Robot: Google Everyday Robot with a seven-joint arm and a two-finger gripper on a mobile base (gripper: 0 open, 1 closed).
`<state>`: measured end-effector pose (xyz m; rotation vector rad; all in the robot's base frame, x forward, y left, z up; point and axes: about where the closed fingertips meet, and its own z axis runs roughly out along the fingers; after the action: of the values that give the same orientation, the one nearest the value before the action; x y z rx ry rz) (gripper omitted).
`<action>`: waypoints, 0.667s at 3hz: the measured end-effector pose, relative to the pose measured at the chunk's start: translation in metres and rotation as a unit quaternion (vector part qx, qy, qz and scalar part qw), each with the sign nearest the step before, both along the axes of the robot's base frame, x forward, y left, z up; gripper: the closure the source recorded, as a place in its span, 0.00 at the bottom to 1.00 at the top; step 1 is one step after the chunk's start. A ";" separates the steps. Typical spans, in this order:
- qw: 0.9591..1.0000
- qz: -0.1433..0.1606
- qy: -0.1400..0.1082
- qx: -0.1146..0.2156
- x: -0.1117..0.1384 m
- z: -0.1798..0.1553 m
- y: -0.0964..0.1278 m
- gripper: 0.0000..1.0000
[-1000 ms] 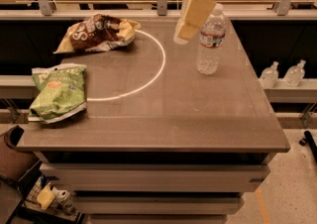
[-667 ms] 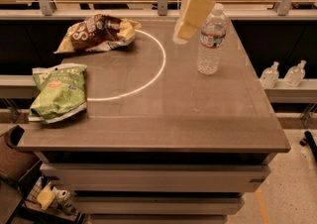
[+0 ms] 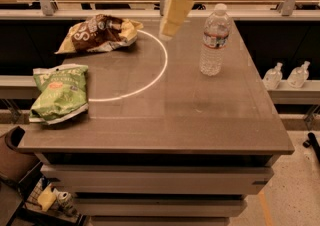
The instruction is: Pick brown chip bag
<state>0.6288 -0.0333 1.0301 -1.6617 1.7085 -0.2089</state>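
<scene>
The brown chip bag (image 3: 100,32) lies crinkled at the table's far left, dark brown with white lettering and pale yellow edges. My gripper (image 3: 171,18) hangs from the top of the camera view above the far middle of the table, to the right of the brown bag and apart from it. It holds nothing that I can see. The green chip bag (image 3: 59,92) lies flat near the left edge, in front of the brown bag.
A clear water bottle (image 3: 214,40) stands upright to the right of the gripper. A white arc is drawn on the grey table (image 3: 200,120). A rail and a desk with scissors lie behind. Small bottles (image 3: 287,75) sit on a lower ledge at right.
My gripper has moved left, away from the water bottle and toward the brown chip bag. The bags and bottle have not moved.
</scene>
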 end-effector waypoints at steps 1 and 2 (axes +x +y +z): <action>1.000 0.014 -0.004 -0.009 0.043 -0.017 0.031 0.00; 0.999 0.035 -0.005 -0.003 0.081 -0.032 0.065 0.00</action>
<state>0.7102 0.0320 0.9979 -1.7188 1.6411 -0.1882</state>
